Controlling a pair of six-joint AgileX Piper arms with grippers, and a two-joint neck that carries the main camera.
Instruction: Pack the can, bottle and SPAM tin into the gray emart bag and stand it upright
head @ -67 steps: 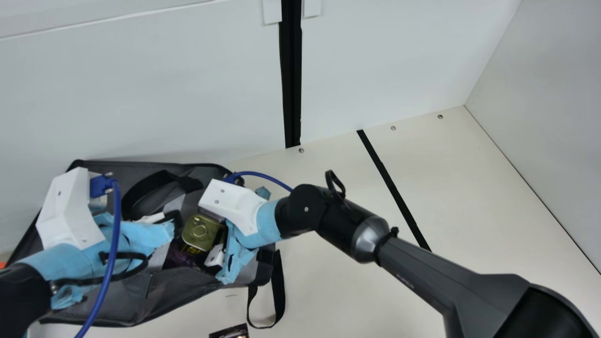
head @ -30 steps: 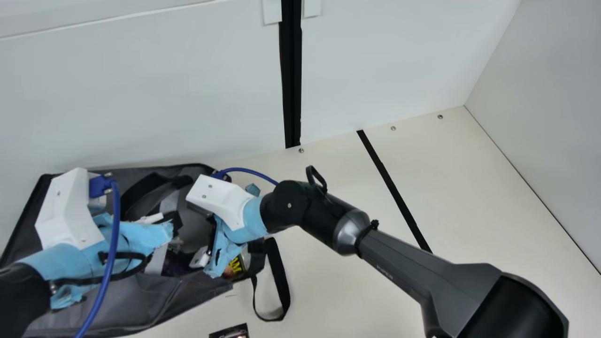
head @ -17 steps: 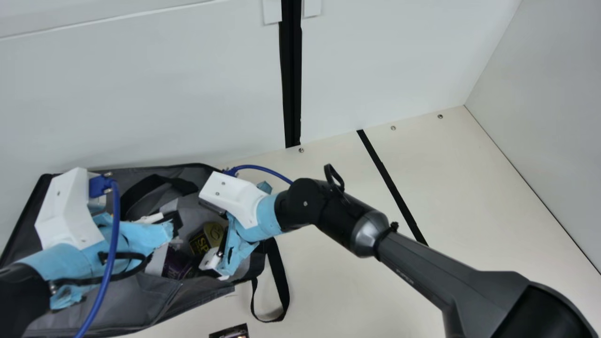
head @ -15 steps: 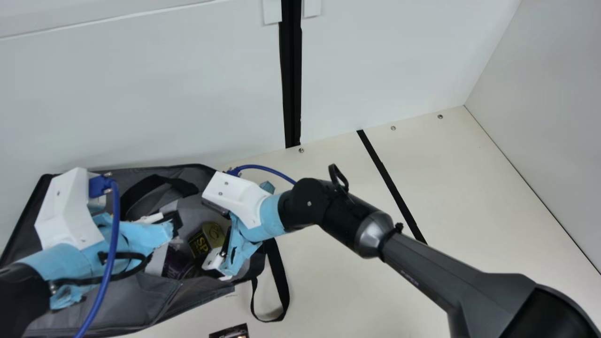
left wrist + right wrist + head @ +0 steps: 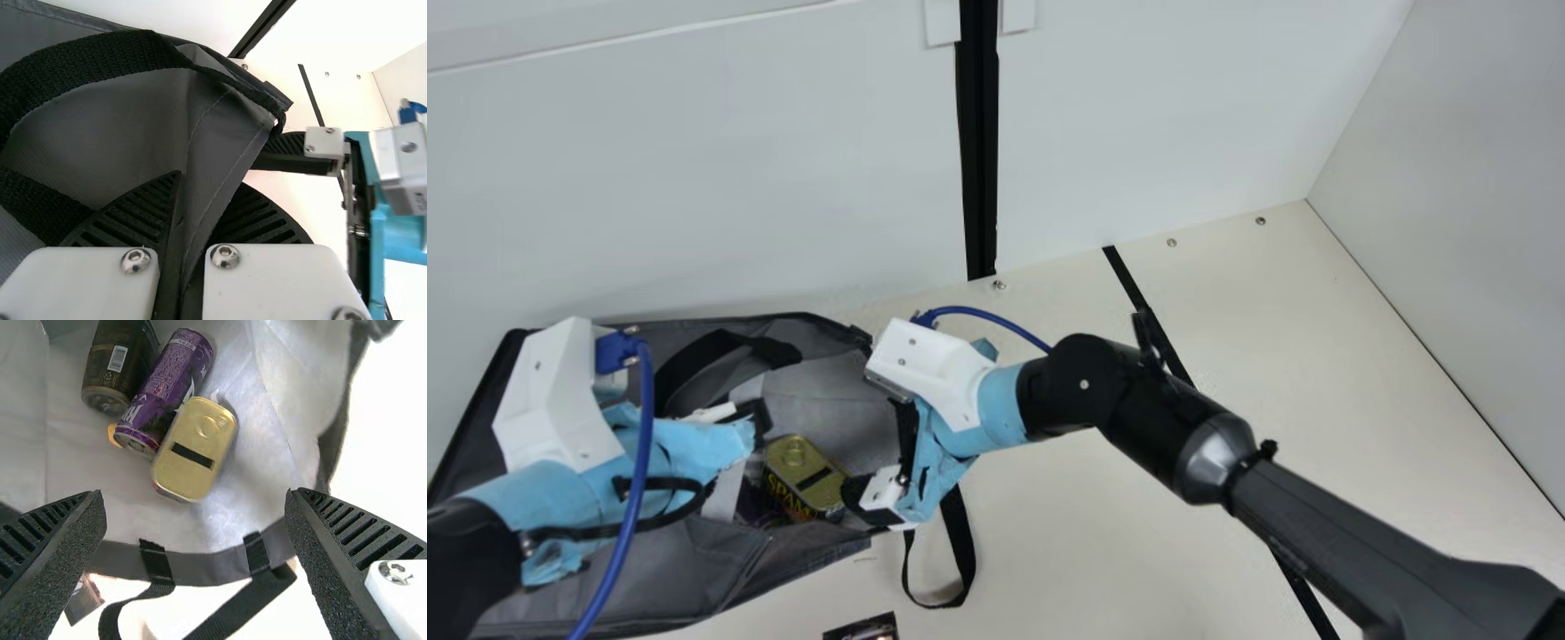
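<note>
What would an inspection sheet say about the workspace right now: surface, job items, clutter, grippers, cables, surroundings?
Surface: cream table, crossed by a black stripe.
Job's things: SPAM tin, purple can and dark brown container, probably the bottle, inside the gray emart bag; its mouth gapes.
Clutter: dark flat item outside the bag.
Left gripper: closed on the bag's fabric.
Right gripper: open, facing the bag's contents, holding nothing.
Cables: blue cable on the left arm, another blue cable on the right.
Surroundings: white wall panels; people, nothing seen.
</note>
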